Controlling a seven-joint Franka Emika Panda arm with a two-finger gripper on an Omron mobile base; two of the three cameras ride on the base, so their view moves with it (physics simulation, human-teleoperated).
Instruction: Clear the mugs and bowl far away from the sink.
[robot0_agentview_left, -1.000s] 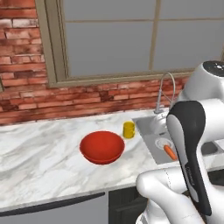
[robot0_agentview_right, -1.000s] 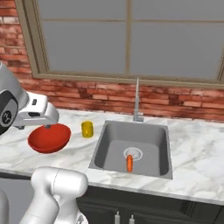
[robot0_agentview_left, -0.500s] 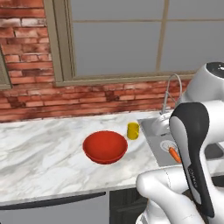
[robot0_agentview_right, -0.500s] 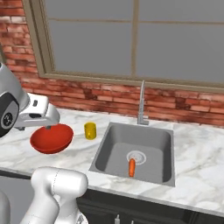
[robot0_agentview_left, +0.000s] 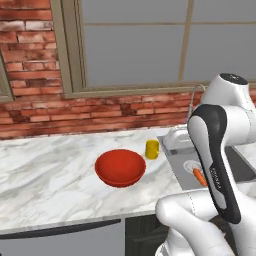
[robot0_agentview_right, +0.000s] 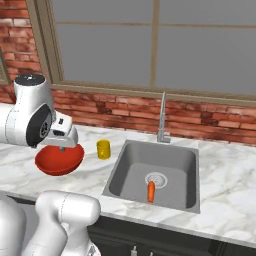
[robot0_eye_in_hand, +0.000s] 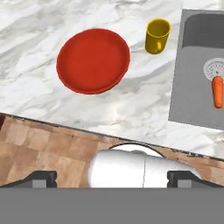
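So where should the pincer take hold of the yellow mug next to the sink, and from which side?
Probably from above, closing across the rim of the yellow mug. It stands upright and open-topped, apart from the red bowl and just clear of the sink edge. One finger inside and one outside the wall should hold; the open pincer has room either side.

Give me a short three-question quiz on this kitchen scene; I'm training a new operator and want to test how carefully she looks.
1. True or false: the yellow mug stands inside the sink.
2. What lies beside the drain? A) a spoon B) a carrot C) a sponge
3. Fill in: the red bowl sits on the ____ counter, on the far side of the mug from the sink.

Key: 1. False; it stands on the counter between the bowl and the sink. 2. B, a carrot. 3. marble.
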